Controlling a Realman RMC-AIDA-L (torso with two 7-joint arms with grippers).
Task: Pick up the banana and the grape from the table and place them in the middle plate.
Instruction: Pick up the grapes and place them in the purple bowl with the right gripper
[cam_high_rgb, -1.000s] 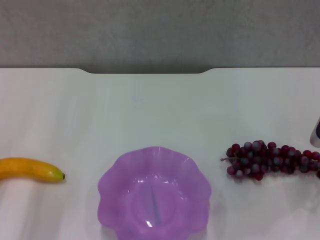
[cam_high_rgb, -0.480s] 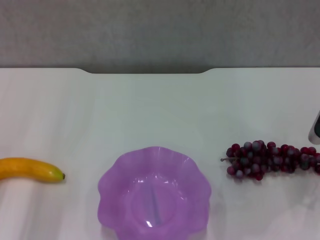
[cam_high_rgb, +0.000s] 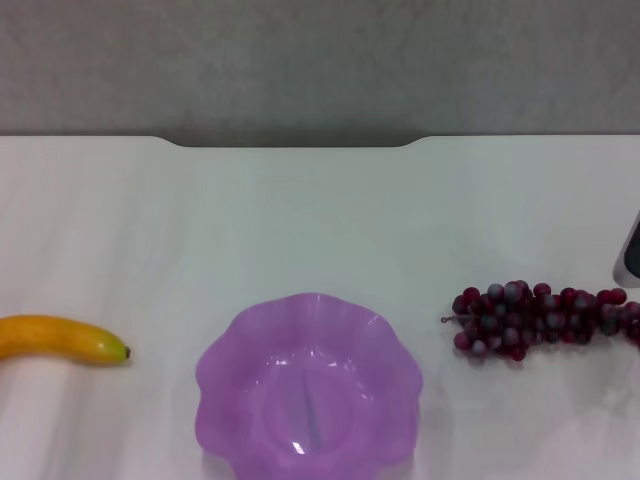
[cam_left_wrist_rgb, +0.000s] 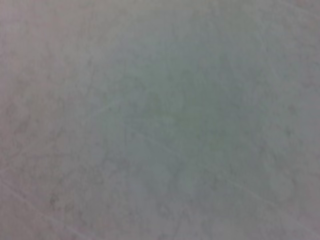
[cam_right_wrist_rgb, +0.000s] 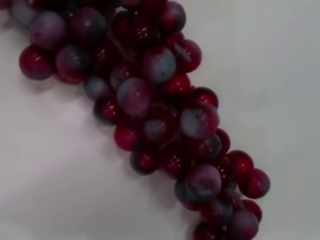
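The banana (cam_high_rgb: 60, 339) lies on the white table (cam_high_rgb: 300, 220) at the near left, dark tip pointing toward the middle plate (cam_high_rgb: 215, 372). This translucent purple dish with a wavy rim sits at the near centre with nothing in it. The grape (cam_high_rgb: 530, 320) bunch lies on the table to the right of the plate, stem toward it. A grey sliver of my right gripper (cam_high_rgb: 630, 255) shows at the right edge, just above the bunch's far end. The right wrist view is filled by the grape (cam_right_wrist_rgb: 160, 110) from close above. My left gripper is out of view.
The table's far edge has a shallow notch (cam_high_rgb: 290, 146) with a grey wall behind it. The left wrist view shows only a plain pale surface (cam_left_wrist_rgb: 160, 120).
The sliver of my right gripper at the right edge has shifted slightly up and inward. Banana and plate have not moved; the grape bunch's far end has shifted slightly.
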